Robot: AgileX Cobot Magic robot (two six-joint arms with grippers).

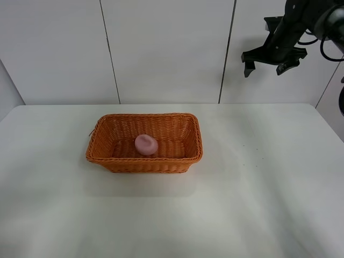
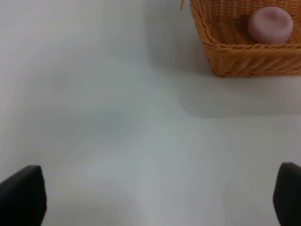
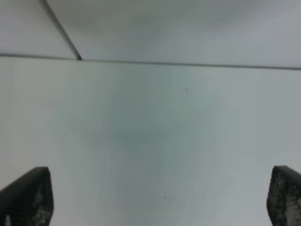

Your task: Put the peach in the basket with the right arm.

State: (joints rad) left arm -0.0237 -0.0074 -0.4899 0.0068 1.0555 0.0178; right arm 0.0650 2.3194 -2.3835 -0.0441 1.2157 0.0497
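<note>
Item: peach (image 1: 145, 144). Small pink flattened fruit, lying on the floor of the basket (image 1: 107, 158), slightly left of the basket's middle in the high view; seen also from the left wrist (image 2: 270, 24), resting just inside the near wall of the basket (image 2: 244, 59)

Item: basket. Orange-brown wicker, rectangular, braided rim, standing on the white table (image 1: 258, 204) toward the table's centre-left

Item: right gripper (image 1: 267, 62). Raised high above the table's far right side, in front of the white wall panels, well apart from basket and peach; jaws spread wide, holding nothing. Its wrist view shows both fingertips (image 3: 28, 197) at the frame's outer edges over bare table

Item: left gripper (image 2: 155, 197). Fingers far apart, empty, over bare table, basket near its view's far corner; not seen in the high view
</note>
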